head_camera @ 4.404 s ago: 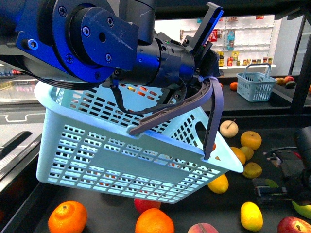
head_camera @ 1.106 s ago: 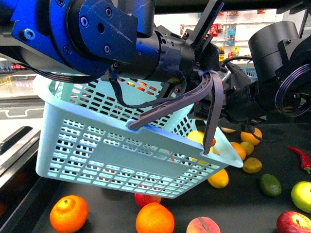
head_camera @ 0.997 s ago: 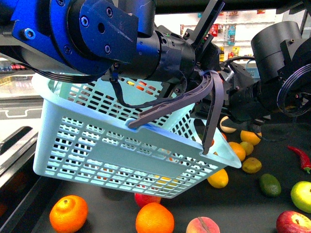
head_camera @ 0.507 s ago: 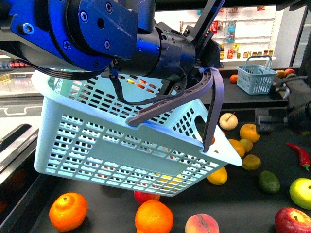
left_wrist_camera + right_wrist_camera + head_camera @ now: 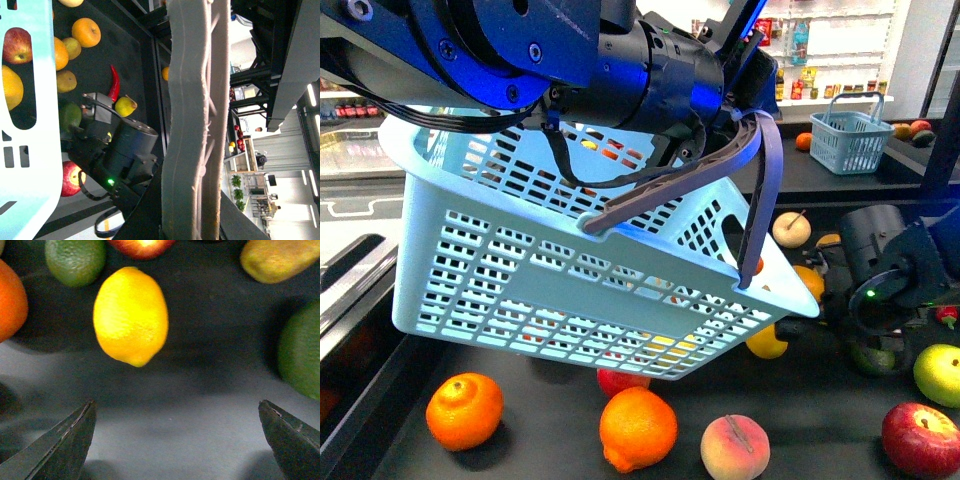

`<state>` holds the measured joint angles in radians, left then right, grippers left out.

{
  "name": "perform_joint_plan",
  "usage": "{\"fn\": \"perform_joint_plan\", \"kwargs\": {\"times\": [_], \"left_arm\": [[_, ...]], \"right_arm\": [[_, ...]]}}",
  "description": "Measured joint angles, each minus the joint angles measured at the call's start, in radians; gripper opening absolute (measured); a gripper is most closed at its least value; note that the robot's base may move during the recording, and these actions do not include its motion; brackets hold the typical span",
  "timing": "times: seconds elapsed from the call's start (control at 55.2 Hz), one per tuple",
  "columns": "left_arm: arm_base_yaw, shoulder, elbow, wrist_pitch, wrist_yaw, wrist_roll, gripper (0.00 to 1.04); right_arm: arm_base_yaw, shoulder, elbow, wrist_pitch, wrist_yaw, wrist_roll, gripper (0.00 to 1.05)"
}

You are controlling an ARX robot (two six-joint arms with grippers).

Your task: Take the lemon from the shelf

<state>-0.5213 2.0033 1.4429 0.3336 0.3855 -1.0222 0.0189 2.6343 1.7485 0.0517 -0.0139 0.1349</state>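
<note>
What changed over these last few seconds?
The right arm, right of the basket a second ago, moved left and lowered to the shelf; the right gripper is open before a lemon. The front-right lemon seen earliest is gone. The basket still hangs from the left arm.

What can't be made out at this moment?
Front view: the basket hides part of the lemon and much of the shelf.
Left wrist view: the blurred basket handle fills the middle, so whether the left fingers close on it cannot be told.
Right wrist view: the edge cuts off the right fingers and bordering fruits.
</note>
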Motion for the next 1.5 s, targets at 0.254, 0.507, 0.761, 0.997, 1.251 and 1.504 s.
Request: {"fn": "perform_joint_plan", "kwargs": {"times": [0.254,0.507,0.761,0.997,1.251,1.504], "left_arm": [[0.0,0.0,0.0,0.0,-0.001,0.001,0.1],[0.0,0.0,0.0,0.0,-0.002,0.0,0.1],[0.0,0.0,0.0,0.0,-0.003,0.001,0.1],[0.0,0.0,0.0,0.0,-0.003,0.001,0.1],[0.0,0.0,0.0,0.0,-0.003,0.001,0.1],[0.0,0.0,0.0,0.0,-0.003,0.001,0.1]], "right_arm": [[0.04,0.134,0.201,-0.071,0.022,-0.001,0.97],[0.043,0.294,0.44,-0.174,0.043,-0.004,0.97],[0.051,0.483,0.778,-0.349,0.048,-0.001,0.97],[0.059,0.631,1.028,-0.48,0.063,0.0,0.96],[0.051,0.616,1.009,-0.417,0.067,-0.006,0.62],[0.031,0.465,0.776,-0.288,0.071,-0.036,0.57]]}}
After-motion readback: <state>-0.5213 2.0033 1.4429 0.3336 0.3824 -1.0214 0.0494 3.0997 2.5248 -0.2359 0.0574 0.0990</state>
